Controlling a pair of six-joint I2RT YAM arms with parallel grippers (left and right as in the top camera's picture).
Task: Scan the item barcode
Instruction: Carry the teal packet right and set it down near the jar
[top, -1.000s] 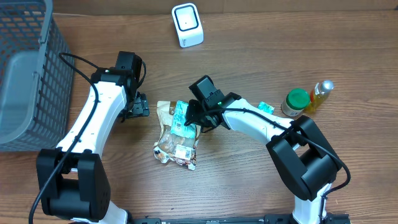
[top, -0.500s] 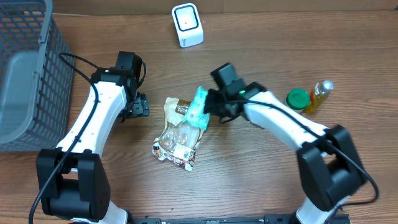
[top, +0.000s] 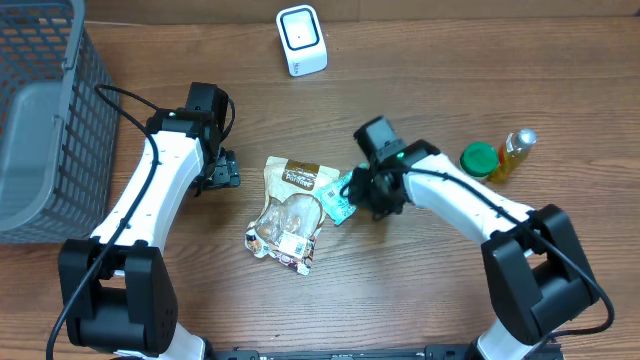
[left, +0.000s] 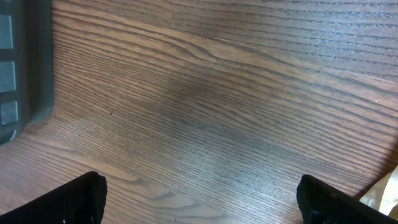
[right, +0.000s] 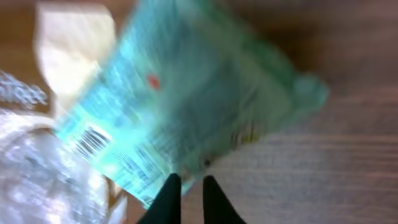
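The right gripper (top: 364, 190) sits just right of the table's (top: 420, 300) centre, its fingers (right: 166, 198) drawn narrow and pinching the near edge of the teal packet (top: 341, 198). The packet juts from the jaws toward 9 o'clock. Its far edge meets the right edge of the brown snack bag (top: 289, 212), though whether they touch I cannot tell. In the blurred right wrist view the packet's barcode (right: 93, 140) faces the camera, near its lower left corner.

The scanner (top: 301, 39) stands at 12 o'clock by the table's far edge, with only bare wood between it and the packet. At 3 o'clock of the right gripper stand a green-lidded jar (top: 479, 160) and a yellow bottle (top: 515, 153), just beside each other and apart from the arm.

The left gripper (top: 224, 172) hangs at 9 o'clock of the snack bag, near it but apart, its fingers (left: 65, 202) spread wide over bare wood and holding nothing. The grey basket (top: 60, 130) fills the 9-to-10 o'clock corner — its rim shows at the left edge of the left wrist view.
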